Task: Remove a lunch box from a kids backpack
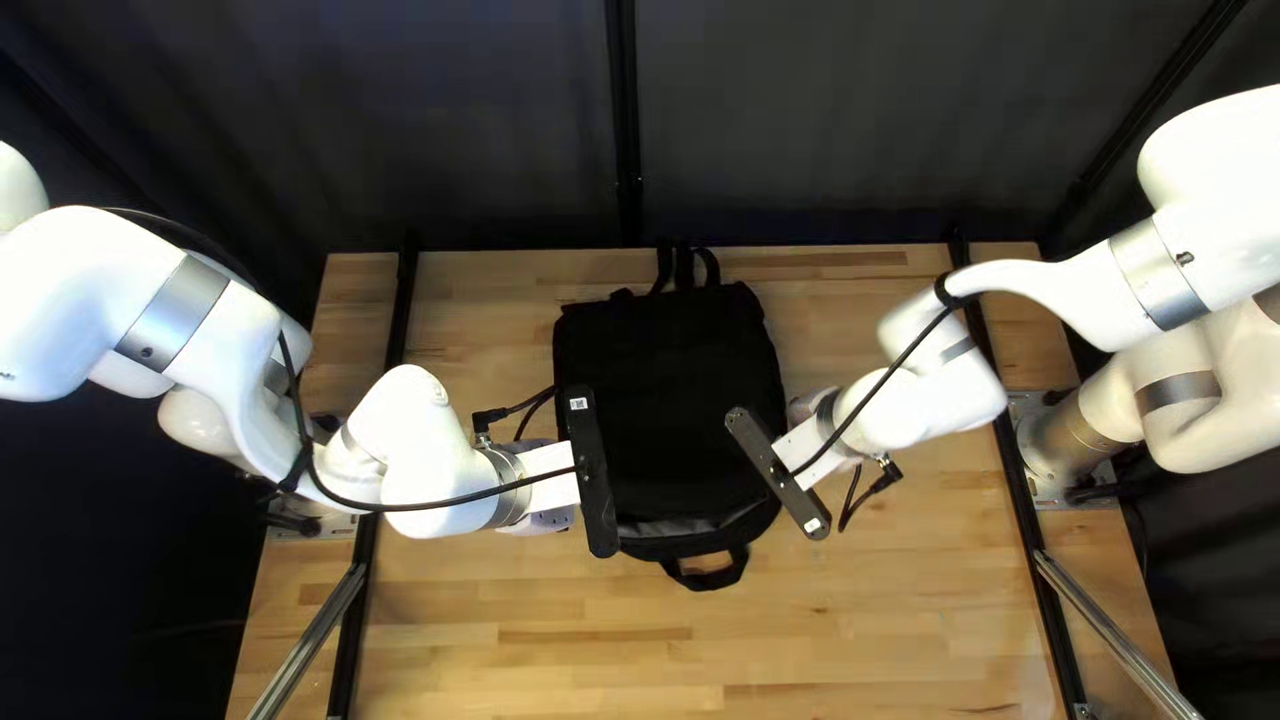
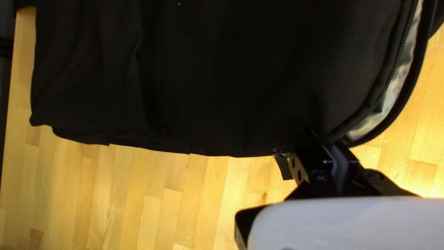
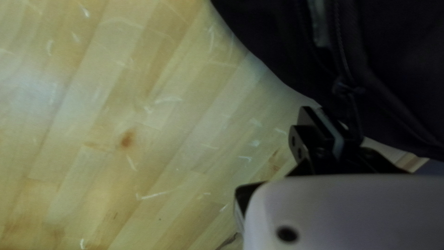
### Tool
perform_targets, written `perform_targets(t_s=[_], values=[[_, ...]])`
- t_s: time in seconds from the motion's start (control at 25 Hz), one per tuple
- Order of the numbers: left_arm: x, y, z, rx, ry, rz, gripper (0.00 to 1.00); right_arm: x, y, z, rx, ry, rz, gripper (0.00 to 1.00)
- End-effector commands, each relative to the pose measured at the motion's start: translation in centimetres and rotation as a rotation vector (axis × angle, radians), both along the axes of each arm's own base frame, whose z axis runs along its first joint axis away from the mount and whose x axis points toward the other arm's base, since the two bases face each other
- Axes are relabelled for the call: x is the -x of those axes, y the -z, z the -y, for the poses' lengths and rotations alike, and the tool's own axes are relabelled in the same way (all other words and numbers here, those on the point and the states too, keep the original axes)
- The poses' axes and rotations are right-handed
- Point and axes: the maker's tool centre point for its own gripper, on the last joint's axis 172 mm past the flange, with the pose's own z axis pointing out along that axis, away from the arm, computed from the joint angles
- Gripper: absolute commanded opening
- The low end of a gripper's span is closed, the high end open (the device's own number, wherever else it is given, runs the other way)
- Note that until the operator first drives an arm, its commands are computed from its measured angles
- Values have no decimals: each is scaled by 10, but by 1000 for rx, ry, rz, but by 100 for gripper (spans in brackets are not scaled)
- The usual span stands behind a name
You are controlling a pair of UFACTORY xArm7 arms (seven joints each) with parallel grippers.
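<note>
Gently brace the black cloth backpack (image 1: pixel 667 400), mid-frame, while easing its curved black zip (image 2: pixel 394 74) wider. The lunch box is hidden; whether left pincer (image 2: pixel 320 140) or right pincer (image 3: pixel 329 122) grips, I can't tell.

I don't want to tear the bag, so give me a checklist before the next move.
1. Backpack lying on the table: ok.
2. Zipper open at the backpack's near end: ok, grey lining shows.
3. Lunch box in sight: not ok, none shows.
4. Left gripper at the backpack's edge, near the opening: ok.
5. Right gripper by the backpack's near corner: ok.
6. Either gripper firmly holding cloth: cannot tell.
</note>
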Motion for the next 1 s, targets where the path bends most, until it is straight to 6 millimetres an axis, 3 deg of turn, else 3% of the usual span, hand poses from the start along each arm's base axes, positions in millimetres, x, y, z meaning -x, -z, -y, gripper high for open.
perform_targets(t_s=[0.04,0.44,0.68,1.0], values=[[0,0,0,0,1,0,0,0,0,16,-12,-1,-1,0],[-1,1,0,3,1,-1,0,-14,-2,47,-25,-7,-7,0],[-1,2,0,4,-1,3,0,-13,-1,65,-43,-8,-10,0],[-5,-1,-1,4,1,5,0,-8,-6,64,-53,-8,-8,0]])
